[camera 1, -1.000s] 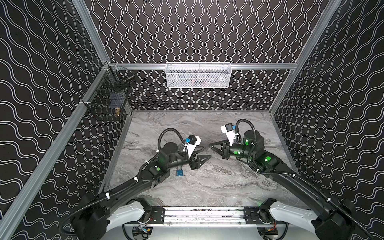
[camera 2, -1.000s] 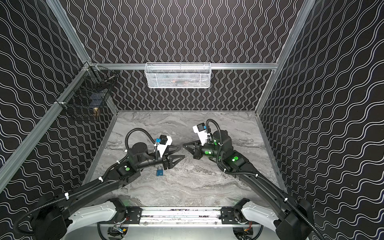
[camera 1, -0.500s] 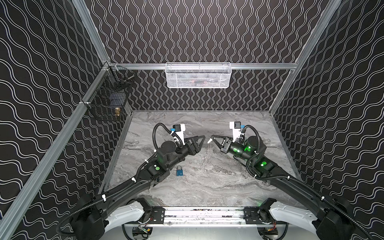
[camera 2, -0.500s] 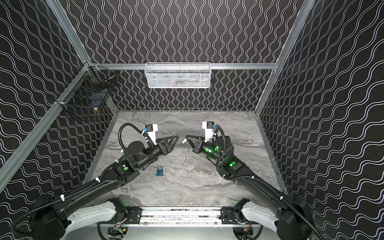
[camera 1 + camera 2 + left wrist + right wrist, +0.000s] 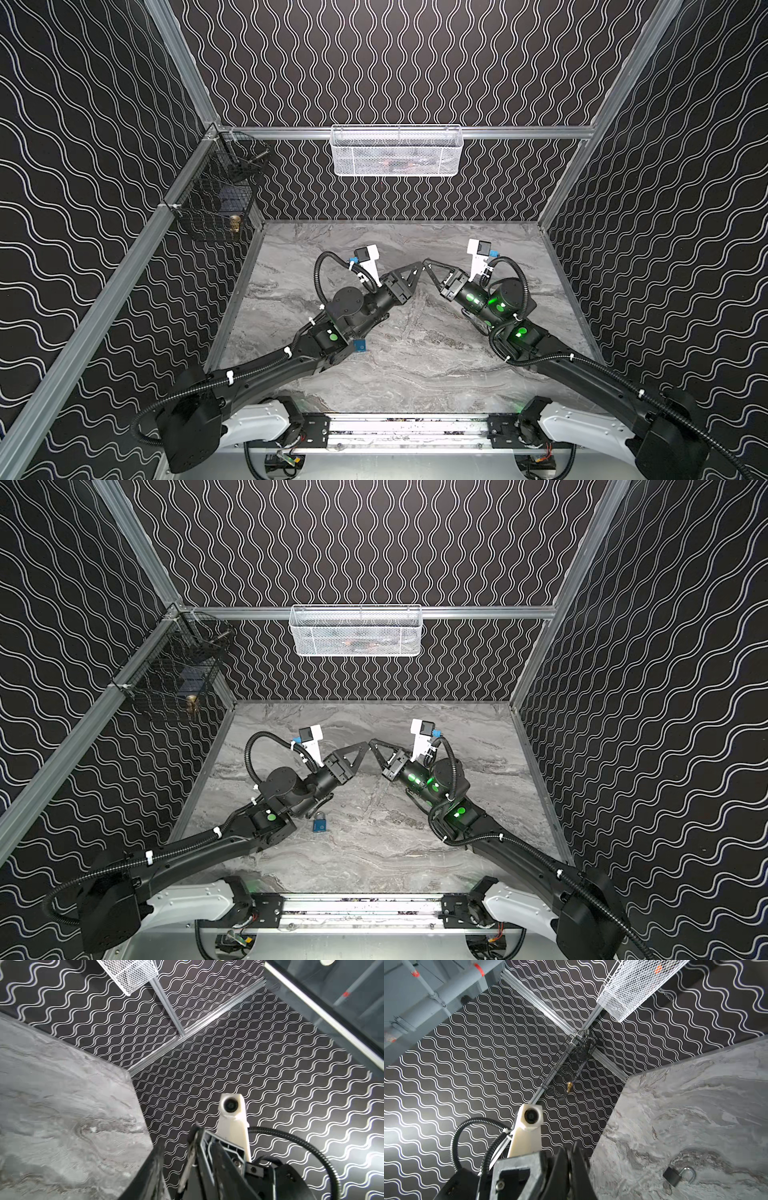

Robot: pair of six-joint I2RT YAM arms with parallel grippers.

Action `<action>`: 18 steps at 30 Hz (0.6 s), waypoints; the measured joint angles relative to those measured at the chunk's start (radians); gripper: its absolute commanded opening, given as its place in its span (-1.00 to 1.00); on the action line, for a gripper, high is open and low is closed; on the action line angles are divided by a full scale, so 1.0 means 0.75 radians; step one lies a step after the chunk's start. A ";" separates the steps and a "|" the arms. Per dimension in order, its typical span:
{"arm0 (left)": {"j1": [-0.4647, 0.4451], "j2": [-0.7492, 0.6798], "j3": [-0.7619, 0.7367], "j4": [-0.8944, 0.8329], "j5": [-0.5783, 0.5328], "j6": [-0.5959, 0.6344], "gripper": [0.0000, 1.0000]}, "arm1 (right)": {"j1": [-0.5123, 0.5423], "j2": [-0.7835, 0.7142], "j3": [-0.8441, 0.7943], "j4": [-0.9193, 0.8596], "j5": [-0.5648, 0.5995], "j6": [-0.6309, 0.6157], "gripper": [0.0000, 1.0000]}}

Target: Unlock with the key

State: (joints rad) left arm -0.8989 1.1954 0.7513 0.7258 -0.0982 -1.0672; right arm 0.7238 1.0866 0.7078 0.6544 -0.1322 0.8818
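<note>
**Top views.** Small blue padlock with a steel shackle (image 5: 319,823) lies flat on the grey marbled tabletop (image 5: 374,866). It is left of centre, nearer the front edge, just beside the left forearm. It shows whole in a top view and is half hidden by that arm in the second. Both arms are raised over the middle. The left tool (image 5: 417,269) and right tool (image 5: 428,264) are tip to tip, well above and apart from the padlock.

**Left wrist.** The left tool is part open. Wallpaper shows in the gap beside one finger (image 5: 154,1167), and I see nothing clamped. A thin pale metal strip (image 5: 187,1168) sits at the right tool's tip. It may be the key, but I cannot confirm it.

**Right wrist.** The right tool (image 5: 571,1159) has its jaws pressed together, and I cannot see what, if anything, is pinched. The padlock (image 5: 671,1177) is in view on the tabletop, its body dark from this angle. I cannot tell whether the shackle is seated or sprung.

**Handling, my judgement.**
- The padlock looks rigid, dense for its size and smooth-faced, so it is likely to skate or twist when the key pushes in.
- Grip it across the body's narrow sides, leaving the keyway end and the shackle free.
- The key would be thin, stiff and easily tilted. Pinch it by the bow with the blade clear.
</note>
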 measured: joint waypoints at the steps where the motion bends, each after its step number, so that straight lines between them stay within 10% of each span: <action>1: -0.003 0.004 -0.004 0.022 -0.005 -0.004 -0.28 | 0.011 0.000 0.002 0.002 0.016 0.000 -1.00; 18: -0.015 0.015 -0.034 0.120 -0.037 -0.008 -0.77 | 0.080 -0.006 -0.024 0.058 0.166 0.000 -1.00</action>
State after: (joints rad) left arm -0.9100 1.2068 0.7258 0.8158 -0.1261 -1.0729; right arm 0.7837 1.0821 0.6895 0.6983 -0.0078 0.8818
